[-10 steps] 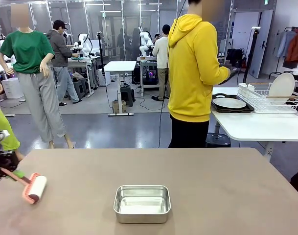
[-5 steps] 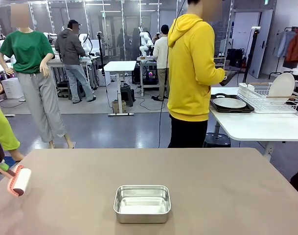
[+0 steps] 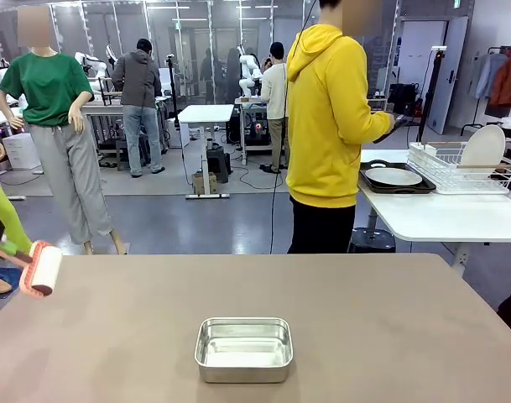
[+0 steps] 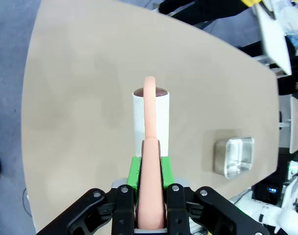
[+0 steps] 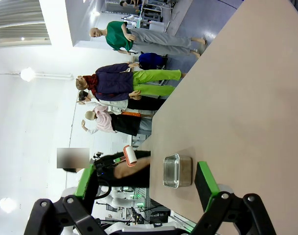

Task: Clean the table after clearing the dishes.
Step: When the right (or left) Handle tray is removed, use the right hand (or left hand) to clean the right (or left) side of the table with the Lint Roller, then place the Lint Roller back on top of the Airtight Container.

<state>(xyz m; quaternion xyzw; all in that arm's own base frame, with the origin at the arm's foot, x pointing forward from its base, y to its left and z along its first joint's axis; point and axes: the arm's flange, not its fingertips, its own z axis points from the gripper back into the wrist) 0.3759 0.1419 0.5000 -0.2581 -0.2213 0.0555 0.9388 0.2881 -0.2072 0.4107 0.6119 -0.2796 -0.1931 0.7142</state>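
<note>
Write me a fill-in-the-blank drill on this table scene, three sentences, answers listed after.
1. The left gripper is shut on the pink handle of a white ____ roller.
2. The small rectangular steel pan standing on the taupe-brown table holds ____.
3. On the white side table, a round white plate lies on a dark tray next to a white wire dish ____.

Missing words: lint; nothing; rack

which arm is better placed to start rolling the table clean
Left. The left gripper is shut on the lint roller, held over the table's left edge. The right gripper is open, holding nothing.
</note>
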